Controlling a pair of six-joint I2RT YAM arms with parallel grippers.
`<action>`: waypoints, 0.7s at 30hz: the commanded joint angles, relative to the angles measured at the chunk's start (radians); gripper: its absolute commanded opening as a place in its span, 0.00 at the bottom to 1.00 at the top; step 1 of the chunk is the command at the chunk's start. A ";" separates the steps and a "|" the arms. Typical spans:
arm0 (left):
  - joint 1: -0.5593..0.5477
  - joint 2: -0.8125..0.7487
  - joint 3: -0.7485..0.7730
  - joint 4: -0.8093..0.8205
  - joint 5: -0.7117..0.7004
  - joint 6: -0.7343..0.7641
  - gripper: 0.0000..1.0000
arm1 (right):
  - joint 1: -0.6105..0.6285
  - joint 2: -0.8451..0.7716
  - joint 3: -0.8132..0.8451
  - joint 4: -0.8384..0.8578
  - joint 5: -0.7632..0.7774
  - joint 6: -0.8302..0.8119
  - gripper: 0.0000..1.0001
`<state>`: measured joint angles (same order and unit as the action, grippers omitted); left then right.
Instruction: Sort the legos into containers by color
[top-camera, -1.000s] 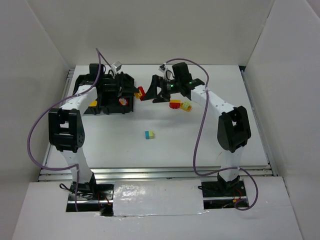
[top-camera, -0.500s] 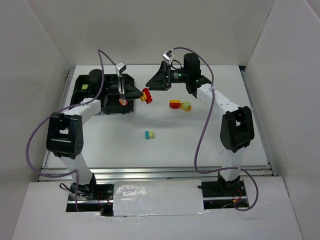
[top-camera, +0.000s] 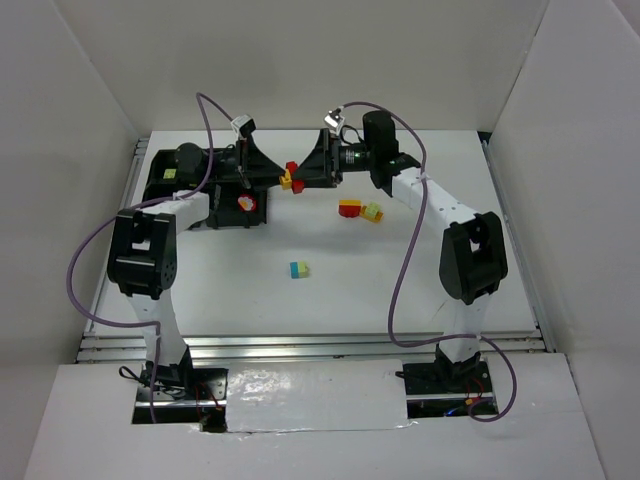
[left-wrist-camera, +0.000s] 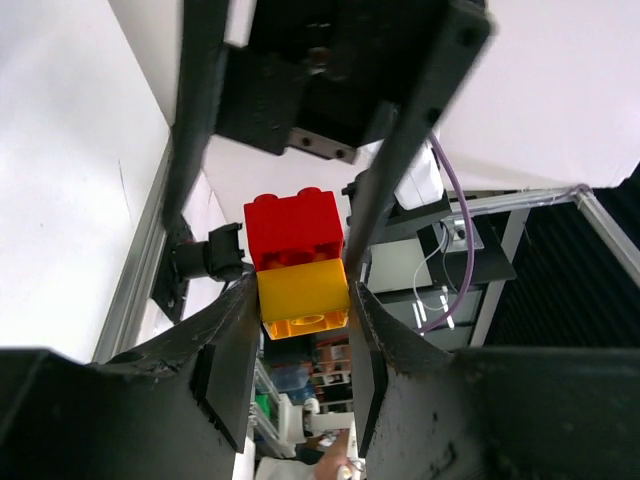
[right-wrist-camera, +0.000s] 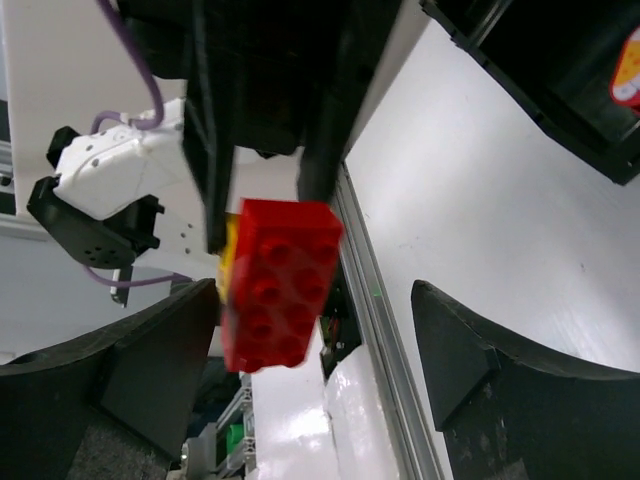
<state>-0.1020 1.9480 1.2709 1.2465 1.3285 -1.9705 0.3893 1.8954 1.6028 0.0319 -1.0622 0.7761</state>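
Observation:
A red-on-yellow lego pair (top-camera: 290, 176) hangs in the air between my two grippers, to the right of the black tray (top-camera: 170, 190). My left gripper (top-camera: 282, 178) is shut on the yellow half (left-wrist-camera: 303, 295), with the red half (left-wrist-camera: 295, 228) sticking out past its fingertips (left-wrist-camera: 232, 335). My right gripper (top-camera: 302, 172) faces it, jaws wide open either side of the red brick (right-wrist-camera: 280, 285), which sits close to its left finger (right-wrist-camera: 150, 360). A red rounded brick (top-camera: 245, 203) lies in the tray's near right compartment.
A red-and-yellow brick (top-camera: 350, 208) and a lime-and-yellow brick (top-camera: 373, 212) lie on the table under the right arm. A teal-and-yellow brick (top-camera: 298, 269) lies mid-table. White walls enclose the table, and purple cables loop off both arms.
Both grippers have risen and closed in on each other. The red-and-yellow pair went higher up into the air, still held by the left gripper.

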 joint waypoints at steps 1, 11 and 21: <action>0.018 -0.015 0.044 0.590 0.015 -0.162 0.00 | -0.001 0.002 0.039 -0.104 0.015 -0.063 0.84; 0.047 -0.021 0.045 0.591 0.011 -0.162 0.00 | 0.011 0.021 0.002 0.131 -0.088 0.158 0.80; 0.024 -0.027 0.045 0.591 0.021 -0.157 0.00 | 0.042 0.105 0.035 0.446 -0.127 0.429 0.77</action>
<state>-0.0666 1.9480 1.2850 1.2846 1.3437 -1.9968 0.4076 1.9720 1.6028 0.2855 -1.1477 1.0794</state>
